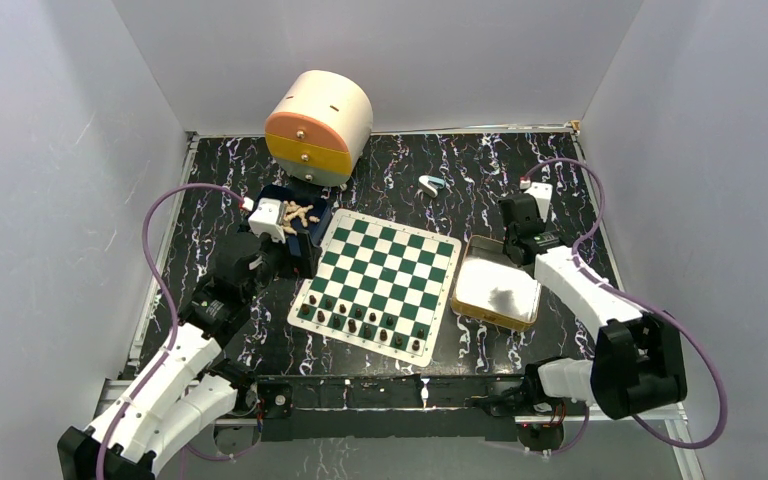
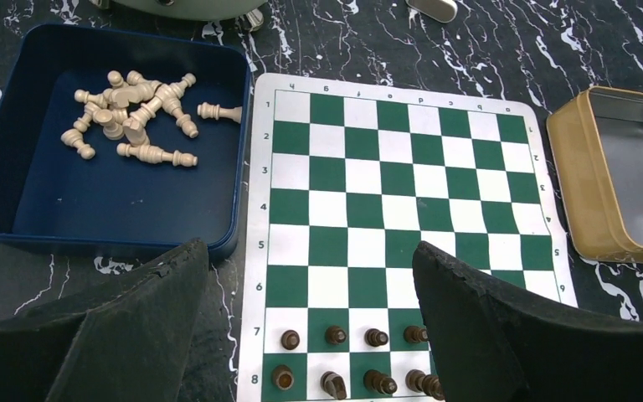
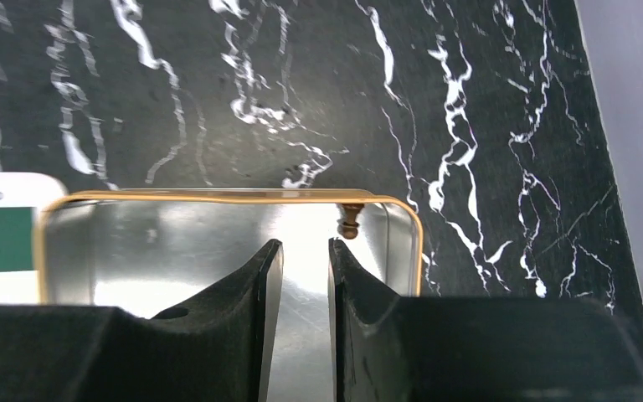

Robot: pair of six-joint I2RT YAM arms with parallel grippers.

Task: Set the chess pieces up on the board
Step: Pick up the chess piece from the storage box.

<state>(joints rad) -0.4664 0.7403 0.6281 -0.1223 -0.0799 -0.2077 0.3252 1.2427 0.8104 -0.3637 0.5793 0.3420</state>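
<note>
The green and white board point(image 1: 385, 262) lies mid-table and also shows in the left wrist view point(image 2: 385, 193). Dark brown pieces point(image 1: 365, 322) stand in its two near rows point(image 2: 335, 335). Pale pieces point(image 1: 298, 213) lie in a heap in a blue tray point(image 2: 243, 126). My left gripper point(image 2: 310, 251) is open and empty, over the board's left edge beside the tray point(image 1: 295, 255). My right gripper point(image 3: 304, 244) hangs over a gold tin point(image 3: 218, 198), jaws a narrow gap apart with nothing between them. One dark piece point(image 3: 350, 221) lies in the tin's far corner, just past the right fingertip.
The tin point(image 1: 495, 290) sits against the board's right edge. A round cream box with orange and yellow drawers point(image 1: 318, 125) stands behind the tray. A small white and blue object point(image 1: 430, 184) lies at the back. White walls enclose the table on three sides.
</note>
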